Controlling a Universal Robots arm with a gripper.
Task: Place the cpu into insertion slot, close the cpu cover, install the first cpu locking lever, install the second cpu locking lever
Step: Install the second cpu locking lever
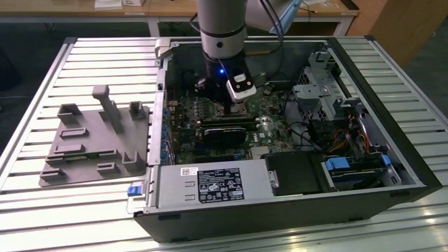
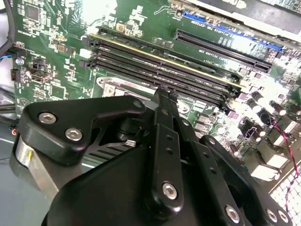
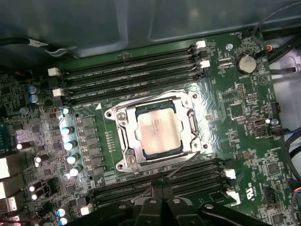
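cpu [image 3: 157, 134]: flat square chip, dull silver-grey face, seated in the socket; seen in the first wrist view.
insertion slot [image 3: 123, 141]: square socket with a silvery rim, on the green board between two banks of long black memory slots [image 3: 127, 77].
cpu cover [image 3: 190, 117]: thin bright metal frame with a big square window, lying flat around the chip; chip face shows through the window.
locking lever [image 3: 183, 165]: thin wire rod along the socket edge nearest the gripper; whether it is latched I cannot tell.
gripper [image 3: 162, 186]: black matte linkage with silver screw heads; finger tips close together, narrow gap, nothing between them; just beside the socket, over the near memory slots.
second wrist view: gripper [image 2: 164, 94] seen from behind, fingers drawn together to a thin blade above the memory slots [image 2: 160, 66]; silvery socket rim [image 2: 110, 87] peeks out just past the linkage; the chip is hidden there.
exterior view: grey arm reaches down into an open black computer case [image 1: 392, 173]; gripper [image 1: 234, 113] low over the green motherboard [image 1: 273, 131].
table [image 1: 42, 79]: slatted metal, ribbed surface.
grey fixture [image 1: 94, 142]: moulded plate with upright posts, beside the case on the exterior view's left.
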